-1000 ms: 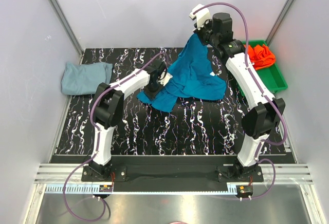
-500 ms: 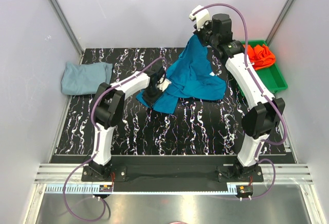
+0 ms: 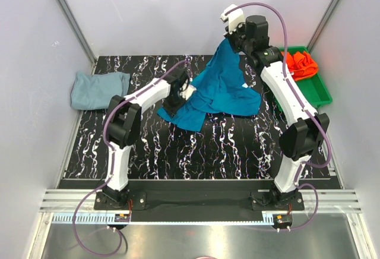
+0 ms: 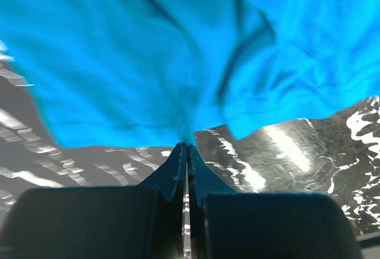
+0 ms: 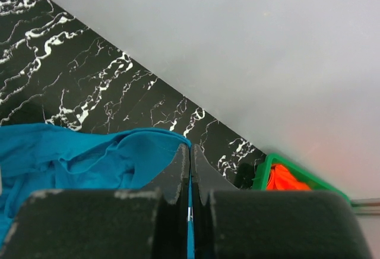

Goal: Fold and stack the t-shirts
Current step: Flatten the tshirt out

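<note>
The teal-blue t-shirt (image 3: pixel 222 87) hangs from a raised corner at the back and trails onto the black marbled table. My right gripper (image 3: pixel 228 40) is shut on that top corner, high above the table; the cloth (image 5: pixel 83 155) runs between its jaws. My left gripper (image 3: pixel 178 95) is shut on the shirt's lower left edge (image 4: pixel 148 87) just above the table. The pale grey-blue t-shirt (image 3: pixel 98 88) lies folded at the far left. The orange-red t-shirt (image 3: pixel 300 64) lies crumpled in the green tray (image 3: pixel 317 91); it also shows in the right wrist view (image 5: pixel 285 179).
The green tray stands at the table's right edge, next to my right arm. White walls with metal posts close in the back and sides. The marbled table (image 3: pixel 225 146) runs forward to the arm bases.
My left gripper has moved slightly with the shirt's lower edge. My right gripper stays high with the top corner.
</note>
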Available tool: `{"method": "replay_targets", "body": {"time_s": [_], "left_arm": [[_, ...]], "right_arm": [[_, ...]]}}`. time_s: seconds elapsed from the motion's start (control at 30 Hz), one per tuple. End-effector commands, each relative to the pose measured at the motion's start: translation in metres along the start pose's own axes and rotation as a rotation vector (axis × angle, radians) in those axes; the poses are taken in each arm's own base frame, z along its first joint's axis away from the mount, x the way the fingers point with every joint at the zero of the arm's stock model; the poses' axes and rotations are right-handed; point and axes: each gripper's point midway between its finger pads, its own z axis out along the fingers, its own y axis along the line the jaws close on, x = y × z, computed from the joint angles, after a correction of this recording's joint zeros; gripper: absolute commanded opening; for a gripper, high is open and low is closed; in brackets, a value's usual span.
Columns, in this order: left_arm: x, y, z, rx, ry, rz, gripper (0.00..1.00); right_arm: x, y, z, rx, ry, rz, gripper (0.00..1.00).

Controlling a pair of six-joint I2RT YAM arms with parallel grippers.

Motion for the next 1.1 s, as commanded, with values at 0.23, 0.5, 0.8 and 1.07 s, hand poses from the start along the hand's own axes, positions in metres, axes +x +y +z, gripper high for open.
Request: {"method": "replay_targets", "body": {"time_s": [0.23, 0.5, 0.8, 1.07], "left_arm": [[-0.067, 0.099, -0.160, -0.305, -0.402, -0.034, 0.00], [-0.069, 0.139, -0.278, -0.484, -0.616, -0.068, 0.00], [-0.040, 0.125, -0.399, -0.637, -0.855, -0.026, 0.00], [0.033, 0.060, -0.500, -0.675, -1.165, 0.044, 0.00]], "right_arm": [[0.042, -0.022, -0.031, 0.015, 0.095, 0.465, 0.00], [0.022, -0.053, -0.077, 0.068, 0.036, 0.456, 0.00], [-0.073, -0.081, -0.174, 0.129, -0.153, 0.347, 0.00], [-0.130, -0.057, -0.299, 0.090, -0.338, 0.341, 0.00]]}}
